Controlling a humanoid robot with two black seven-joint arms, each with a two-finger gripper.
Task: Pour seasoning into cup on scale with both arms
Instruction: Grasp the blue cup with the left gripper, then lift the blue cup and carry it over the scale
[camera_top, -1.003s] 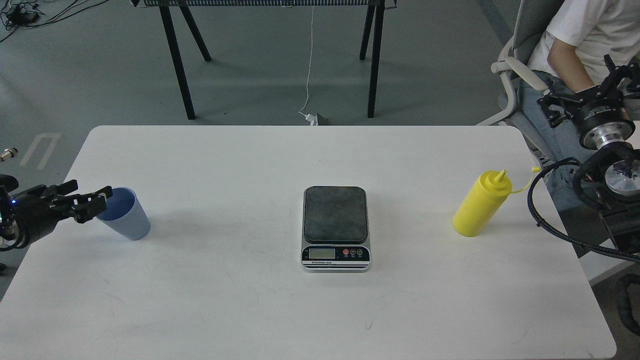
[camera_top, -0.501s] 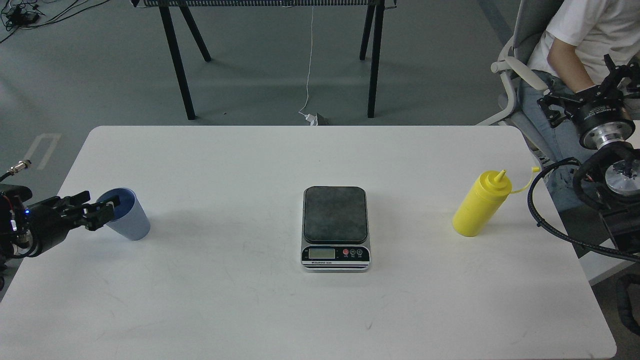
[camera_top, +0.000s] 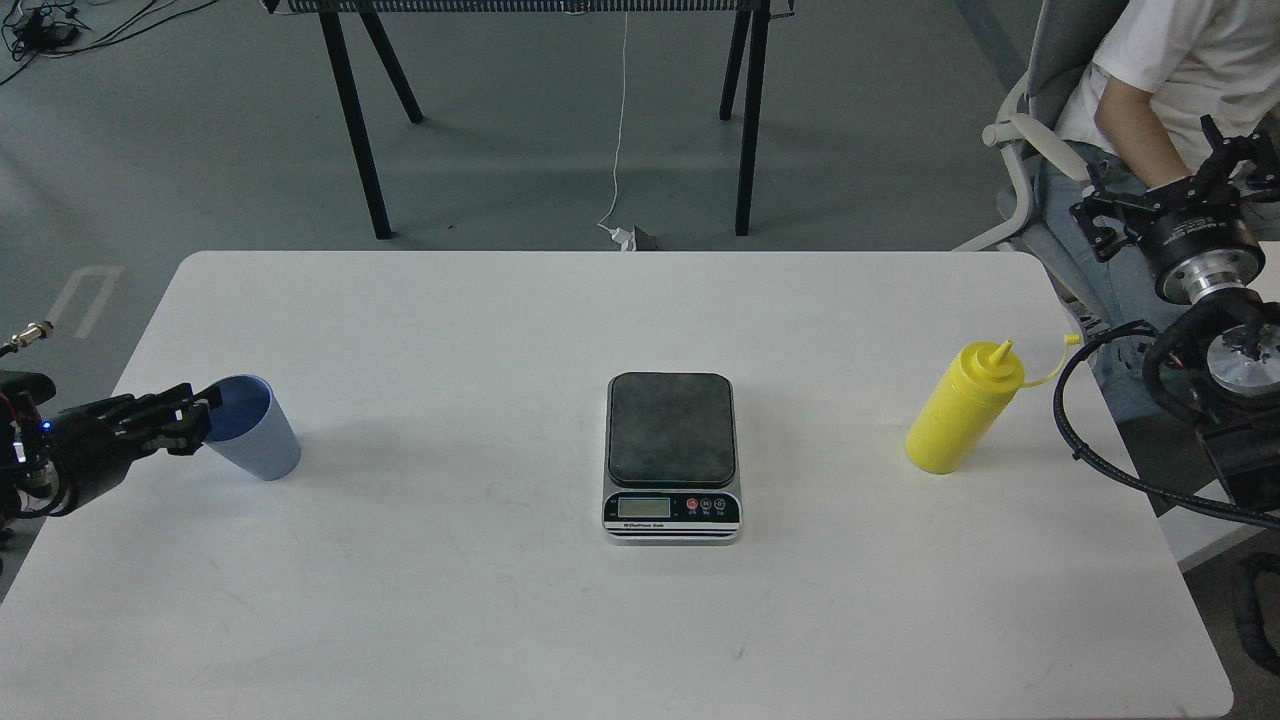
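One scale (camera_top: 671, 456) at table (camera_top: 500, 620) centre, platform bare. One cup (camera_top: 250, 427) far left, upright; left gripper (camera_top: 185, 415) at its rim, finger state unclear. One yellow bottle (camera_top: 962, 407) right. Right gripper (camera_top: 1165, 195) beyond table edge, state unclear.

Even, diffuse overhead lighting; the scene is bright without harsh contrast. The white worktop (camera_top: 500, 620) reflects softly, with no hard glare, and faint scuffs on it remain legible. Shadows are pale and blurred: a weak one lies to the right of the cup (camera_top: 248, 427), and a narrow one falls along the near edge of the scale (camera_top: 671, 458). The yellow seasoning bottle (camera_top: 962, 407) is evenly lit, its colour saturated. Focus is sharp at centre; the scale's display text is too small to read. The dark left end effector (camera_top: 185, 418) shows little internal detail, its parts merging. Straight worktop edges show slight bowing toward the frame's borders.
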